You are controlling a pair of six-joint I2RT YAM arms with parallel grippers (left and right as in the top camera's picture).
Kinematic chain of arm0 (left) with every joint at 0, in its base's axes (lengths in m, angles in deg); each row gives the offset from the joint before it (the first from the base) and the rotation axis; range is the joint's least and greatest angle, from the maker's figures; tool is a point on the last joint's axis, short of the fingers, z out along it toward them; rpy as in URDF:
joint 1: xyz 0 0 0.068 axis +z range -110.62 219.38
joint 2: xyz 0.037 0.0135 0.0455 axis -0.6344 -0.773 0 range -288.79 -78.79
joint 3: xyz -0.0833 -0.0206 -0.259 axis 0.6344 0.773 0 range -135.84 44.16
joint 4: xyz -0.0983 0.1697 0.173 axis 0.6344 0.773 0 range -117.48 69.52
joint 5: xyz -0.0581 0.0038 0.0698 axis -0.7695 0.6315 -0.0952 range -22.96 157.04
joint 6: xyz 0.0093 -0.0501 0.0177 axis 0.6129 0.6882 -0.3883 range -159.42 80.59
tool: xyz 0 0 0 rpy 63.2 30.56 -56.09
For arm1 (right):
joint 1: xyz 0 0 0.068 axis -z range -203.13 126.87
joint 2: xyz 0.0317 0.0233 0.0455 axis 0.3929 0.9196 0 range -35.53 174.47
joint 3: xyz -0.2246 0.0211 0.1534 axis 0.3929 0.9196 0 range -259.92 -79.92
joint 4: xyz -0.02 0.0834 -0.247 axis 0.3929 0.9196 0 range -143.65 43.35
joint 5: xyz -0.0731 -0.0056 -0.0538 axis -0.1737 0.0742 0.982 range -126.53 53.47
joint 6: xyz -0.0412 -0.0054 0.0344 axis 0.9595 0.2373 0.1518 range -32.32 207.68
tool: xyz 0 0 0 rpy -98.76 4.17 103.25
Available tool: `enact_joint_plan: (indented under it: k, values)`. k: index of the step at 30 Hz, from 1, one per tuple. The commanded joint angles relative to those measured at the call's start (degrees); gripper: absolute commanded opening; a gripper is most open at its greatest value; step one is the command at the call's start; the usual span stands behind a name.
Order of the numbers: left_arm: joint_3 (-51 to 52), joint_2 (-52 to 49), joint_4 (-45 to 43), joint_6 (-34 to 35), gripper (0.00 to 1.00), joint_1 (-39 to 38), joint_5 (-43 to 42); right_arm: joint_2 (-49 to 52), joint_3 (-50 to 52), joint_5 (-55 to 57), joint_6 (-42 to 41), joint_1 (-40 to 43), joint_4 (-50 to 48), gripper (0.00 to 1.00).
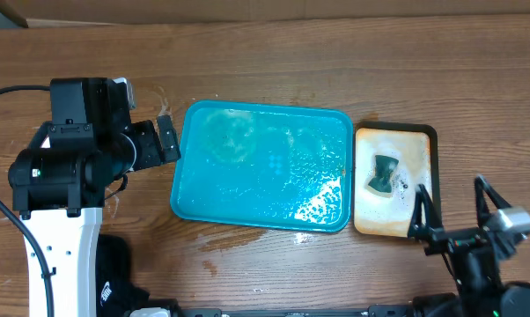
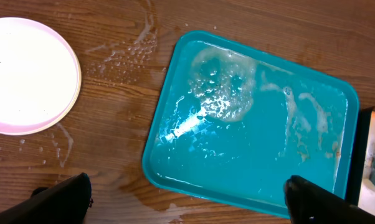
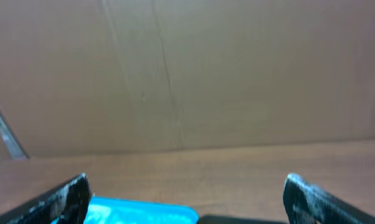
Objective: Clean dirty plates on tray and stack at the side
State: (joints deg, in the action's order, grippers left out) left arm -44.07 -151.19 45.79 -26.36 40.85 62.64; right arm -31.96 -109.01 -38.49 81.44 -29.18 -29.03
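The teal tray [image 1: 263,167] lies mid-table, wet and streaked with foam, and no plate rests on it. The plates show only in the left wrist view: a round white plate [image 2: 25,71] on the wood left of the tray [image 2: 256,124], with a pinkish rim showing under its edge. The left arm hides them in the overhead view. My left gripper [image 1: 166,141] hovers by the tray's left side, open and empty [image 2: 187,208]. My right gripper [image 1: 452,204] stands open and empty [image 3: 187,202] at the front right, with the tray's edge [image 3: 144,214] low in its view.
A cream tray with a dark rim [image 1: 423,132] sits right of the teal one and holds a sponge [image 1: 384,174]. Water drops and a puddle [image 2: 122,53] wet the wood around the teal tray. A cardboard wall [image 3: 187,74] stands behind the table.
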Motion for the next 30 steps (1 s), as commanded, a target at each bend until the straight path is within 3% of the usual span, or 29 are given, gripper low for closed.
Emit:
enact_joint_plan:
  k: [1,15,30]
  values:
    - [-1.14,0.83,-0.22,-1.49,1.0,-0.42,0.37,-0.85,5.44,-0.74,-1.68,0.02,-4.07,1.0]
    - [-1.14,0.83,-0.2,-1.49,1.0,-0.42,0.37,-0.85,25.31,-0.7,-4.02,0.02,-23.41,1.0]
    - [-1.14,0.83,-0.2,-1.49,1.0,-0.42,0.37,-0.83,28.63,-0.7,-4.0,0.02,-21.75,1.0]
